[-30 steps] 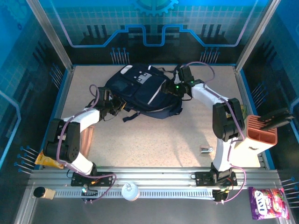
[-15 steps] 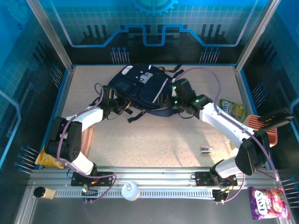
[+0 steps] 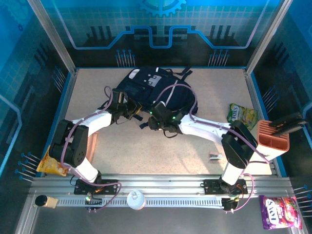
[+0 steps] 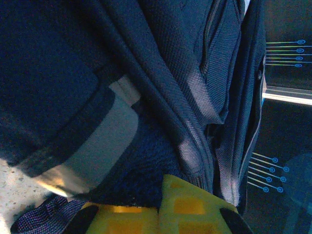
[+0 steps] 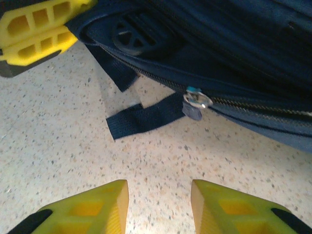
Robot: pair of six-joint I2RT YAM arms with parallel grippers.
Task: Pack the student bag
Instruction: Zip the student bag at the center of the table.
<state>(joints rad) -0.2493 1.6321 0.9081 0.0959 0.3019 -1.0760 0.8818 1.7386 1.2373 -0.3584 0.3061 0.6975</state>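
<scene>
The student bag, dark navy with a grey-white front patch, lies at the back middle of the table. My left gripper is at its near left edge. In the left wrist view the left gripper is shut on a fold of the student bag's navy fabric. My right gripper sits low at the bag's near edge, just right of the left one. Seen from the right wrist, the right gripper is open over bare tabletop. A silver zipper pull and a loose navy strap lie just ahead of it.
A green snack pack lies to the right, beside an orange-brown holder at the right edge. A small metal item lies near the right arm's base. There is a yellow packet at the left edge and a purple packet off the table.
The right arm has swung from the bag's right side across to its near edge beside the left gripper, and its jaws have narrowed. The left gripper has moved slightly up and right with the fabric.
</scene>
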